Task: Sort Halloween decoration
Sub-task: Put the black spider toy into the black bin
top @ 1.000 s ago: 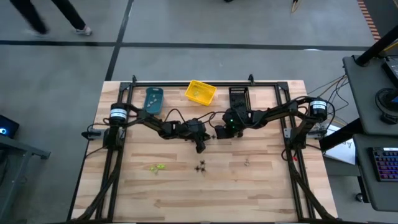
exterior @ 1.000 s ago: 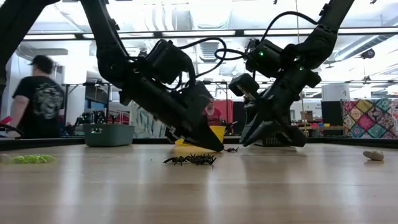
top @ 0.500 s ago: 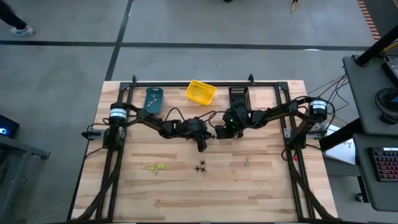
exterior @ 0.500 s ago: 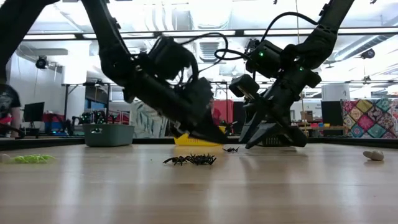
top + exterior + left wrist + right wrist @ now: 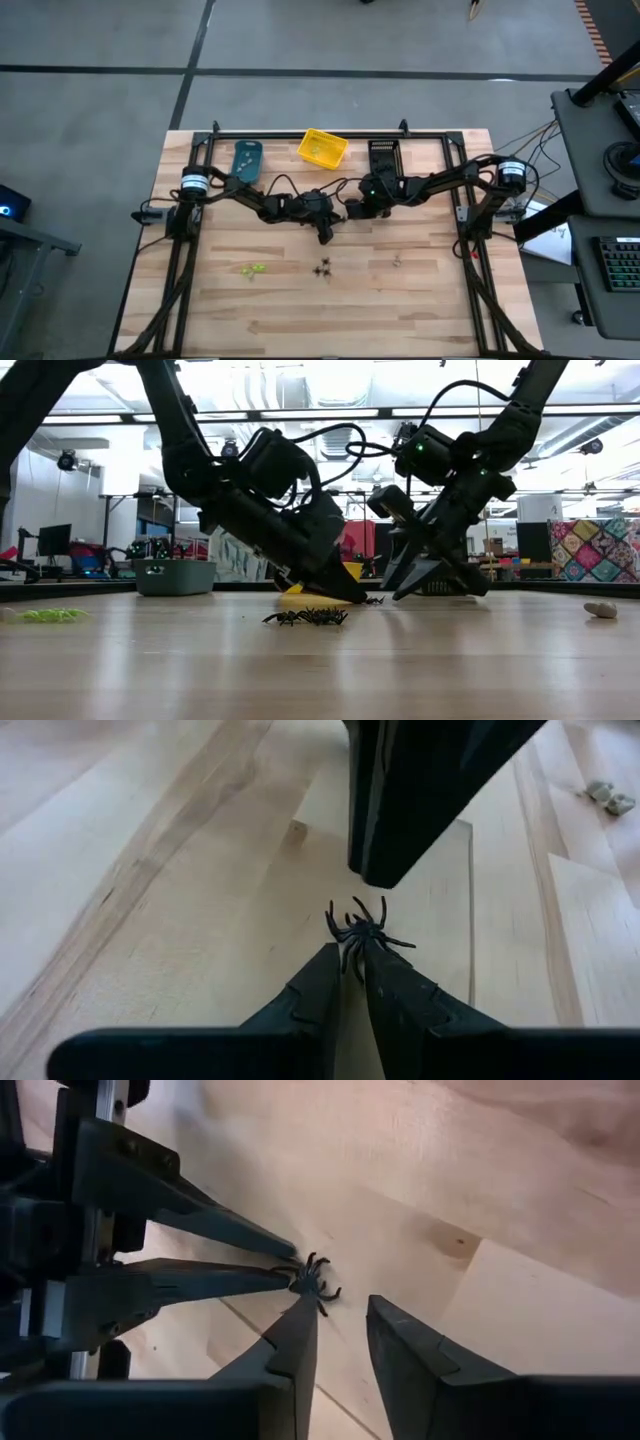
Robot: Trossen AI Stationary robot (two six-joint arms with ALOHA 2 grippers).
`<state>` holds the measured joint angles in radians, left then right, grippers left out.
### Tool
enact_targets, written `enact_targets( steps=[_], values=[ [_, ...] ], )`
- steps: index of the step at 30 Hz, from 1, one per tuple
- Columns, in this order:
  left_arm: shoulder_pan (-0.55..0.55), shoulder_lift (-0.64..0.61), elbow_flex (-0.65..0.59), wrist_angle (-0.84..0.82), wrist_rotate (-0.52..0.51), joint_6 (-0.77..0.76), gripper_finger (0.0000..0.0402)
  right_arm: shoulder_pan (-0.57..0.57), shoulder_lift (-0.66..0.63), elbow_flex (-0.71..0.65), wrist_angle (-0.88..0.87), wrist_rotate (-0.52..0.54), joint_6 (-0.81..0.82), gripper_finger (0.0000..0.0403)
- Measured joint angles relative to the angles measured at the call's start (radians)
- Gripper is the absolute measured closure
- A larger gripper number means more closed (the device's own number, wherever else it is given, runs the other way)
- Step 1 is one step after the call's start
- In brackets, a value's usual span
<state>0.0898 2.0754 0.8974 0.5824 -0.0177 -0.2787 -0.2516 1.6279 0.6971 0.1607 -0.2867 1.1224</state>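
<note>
A small black spider [image 5: 362,932] of the Halloween decoration is at the middle of the table, near table level [image 5: 373,600]. My left gripper [image 5: 354,958] comes at it from the left, shut on it. My right gripper [image 5: 340,1308] stands open right beside it on the other side [image 5: 349,213]; whether one finger [image 5: 300,1315] touches a leg, I cannot tell. More black spiders [image 5: 323,268], a yellow-green one [image 5: 252,268] and a pale one [image 5: 397,261] lie loose on the wood nearer the front. My left gripper pinches the black spider by the legs on its near side [image 5: 353,952], between the very ends of its two fingers. The fingers slant down from the table's left. The spider's body sticks out beyond the fingertips, at or just above the wood.
A teal bin [image 5: 247,160], a yellow bin [image 5: 322,148] and a black bin [image 5: 383,155] stand in a row at the far edge. Both arms meet at mid-table, close together. Open wood lies toward the near edge.
My right gripper has opened, its fingers now apart beside the black spider. My left gripper's tip has bobbed up and come back down at the spider, which stays where it was.
</note>
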Motion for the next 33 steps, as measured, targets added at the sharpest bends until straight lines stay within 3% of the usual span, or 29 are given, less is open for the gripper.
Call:
enact_targets(
  steps=[6, 23, 33],
  values=[
    [0.0, 0.001, -0.001, -0.006, 0.0, 0.0, 0.0364, 0.005, 0.04, 0.0, 0.062, -0.003, -0.003, 0.0293],
    [-0.001, 0.003, -0.003, -0.003, 0.0, 0.0, 0.0364, 0.041, 0.068, 0.002, 0.113, 0.016, -0.023, 0.0291],
    [-0.001, 0.003, -0.003, 0.013, 0.0, -0.014, 0.0364, 0.05, 0.075, 0.003, 0.11, 0.044, -0.06, 0.033]
  ],
)
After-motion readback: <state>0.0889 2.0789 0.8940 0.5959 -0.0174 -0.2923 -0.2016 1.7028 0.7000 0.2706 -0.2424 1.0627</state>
